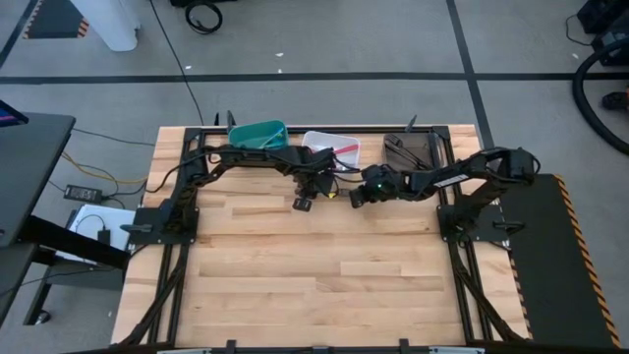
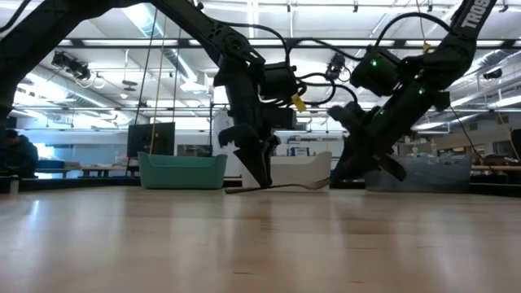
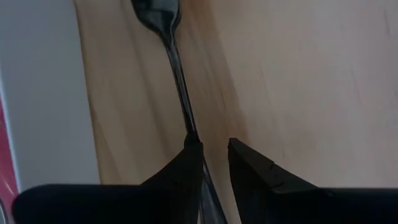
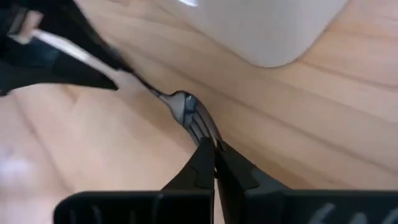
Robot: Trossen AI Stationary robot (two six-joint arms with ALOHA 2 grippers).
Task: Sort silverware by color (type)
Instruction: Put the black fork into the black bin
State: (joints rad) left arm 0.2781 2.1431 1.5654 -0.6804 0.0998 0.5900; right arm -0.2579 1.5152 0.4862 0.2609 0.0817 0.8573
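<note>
While both arms are reaching across its far edge, table (image 1: 314, 285): I am working just in front of a row of three bins.
Teal bin (image 1: 246, 134): it is sitting at the left end of the row, and I can make out a pale slim piece inside.
White bin (image 1: 316, 139): it is sitting in the middle and showing a red streak inside, which I am judging to be red-handled pieces.
Brown bin (image 1: 395, 147): it is sitting at the right end and holding slim dark shapes, probably dark cutlery.
Left gripper (image 3: 213, 142): my fingers are standing apart on either side of the handle, with one finger touching it and a gap showing at the other.
Right gripper (image 4: 214, 148): my fingertips are pressing together on the tine end, so I am judging it clamped there.
Fork (image 3: 177, 81): a silver metal piece is lying on the table beside the white bin, between my two grippers. In the low view its tine end is sitting slightly raised.
Handling: I am expecting it to be light, rigid and slick, so it may pivot or slide under a pinch. I am favouring a hold across the narrow handle near mid-length.
Destination: I am judging the brown bin the likely match.
</note>
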